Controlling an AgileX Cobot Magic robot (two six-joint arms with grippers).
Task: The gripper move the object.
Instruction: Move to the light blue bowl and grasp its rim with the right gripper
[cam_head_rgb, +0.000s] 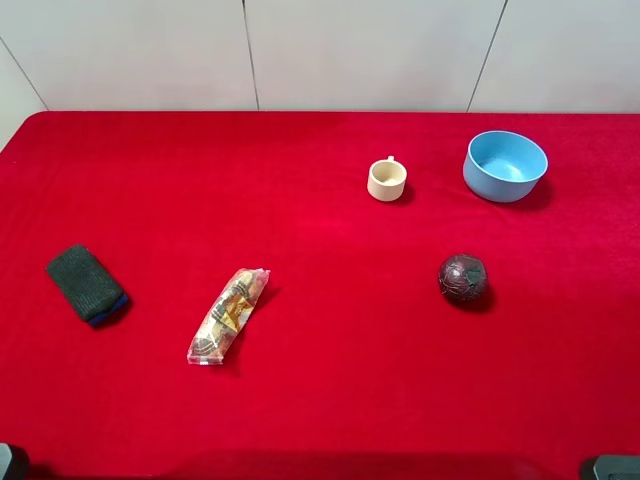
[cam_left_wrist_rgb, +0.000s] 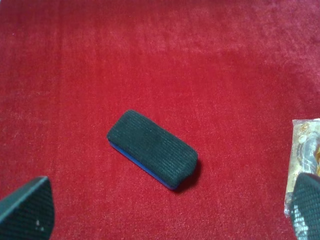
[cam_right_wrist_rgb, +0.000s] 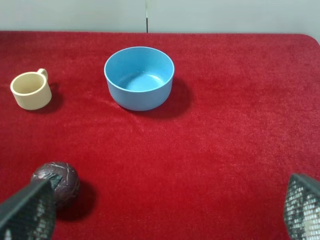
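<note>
Blue bowl (cam_head_rgb: 505, 165) stands upright at the red table's (cam_head_rgb: 320, 400) far right, near the cream cup (cam_head_rgb: 387, 180). Left gripper (cam_left_wrist_rgb: 165, 210) and right gripper (cam_right_wrist_rgb: 165, 210) both spread wide, empty; only fingertips show, the dark ball (cam_right_wrist_rgb: 60, 179) partly hidden behind one.

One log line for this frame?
right pincer: open, empty | left pincer: open, empty | blue bowl: upright, ungrasped, apart from cream cup

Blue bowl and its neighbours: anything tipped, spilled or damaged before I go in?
Nothing stands out. The blue bowl sits upright and empty, and it is clear of the upright cream cup and the dark ball.
</note>
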